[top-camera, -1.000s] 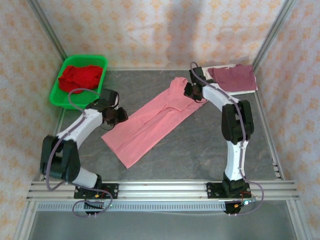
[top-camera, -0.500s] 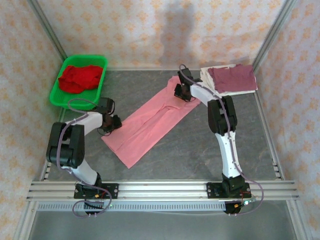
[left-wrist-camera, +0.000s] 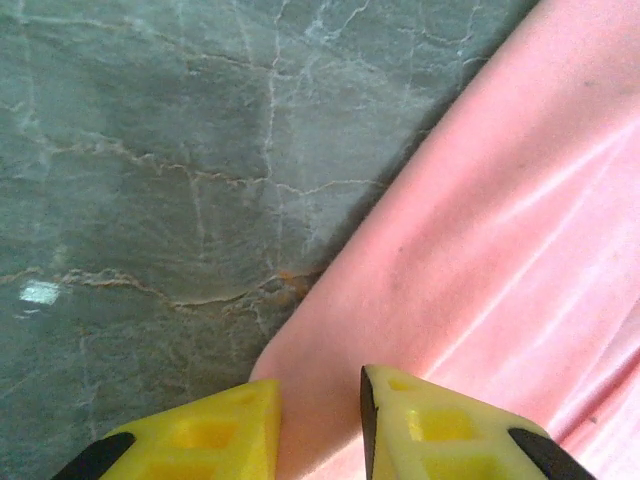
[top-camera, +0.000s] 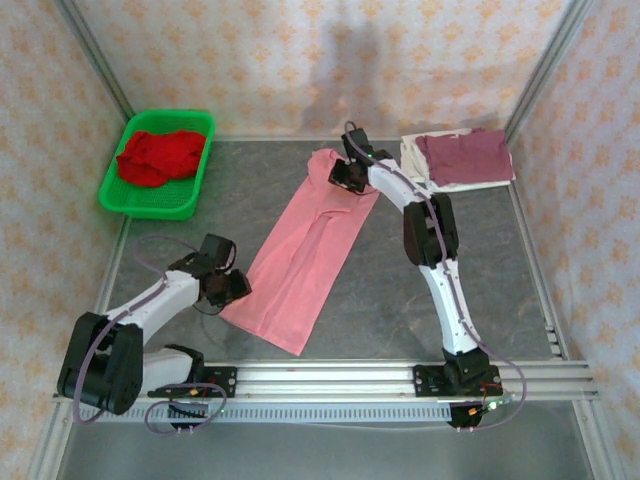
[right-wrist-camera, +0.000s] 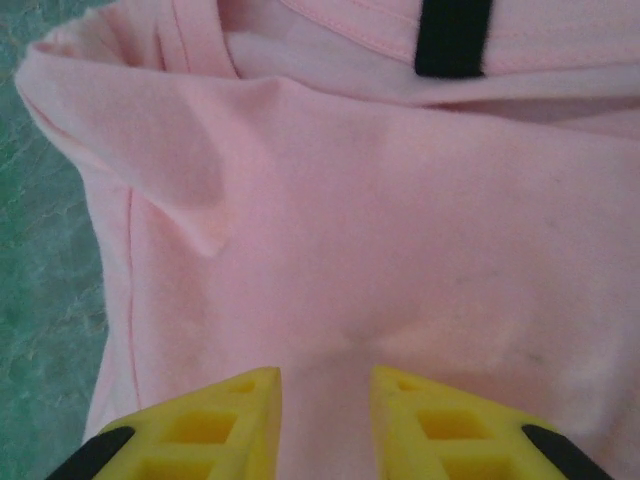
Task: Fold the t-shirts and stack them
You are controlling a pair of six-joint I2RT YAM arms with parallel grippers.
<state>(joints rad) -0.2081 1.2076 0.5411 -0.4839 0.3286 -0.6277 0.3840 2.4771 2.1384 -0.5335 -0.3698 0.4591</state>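
The salmon-pink t-shirt lies folded into a long strip, running from the table's back centre towards the front left. My left gripper is at its near left corner. In the left wrist view, the pink cloth runs in between that gripper's narrow-set yellow fingers. My right gripper is parted over the collar end. In the right wrist view, the fabric lies nearly smooth beneath the right gripper's fingers. A maroon t-shirt lies folded on an off-white one at the back right. A bright red t-shirt is bunched in the basket.
The green mesh basket stands at the back left. Aluminium rails run along the near edge. Patterned walls close in the back and both sides. Bare grey table shows to the right of the pink strip.
Both grippers have dragged the pink shirt. Its near end swung towards the front and its collar end moved left, so the strip now lies steeper. The left arm pulled back towards its base.
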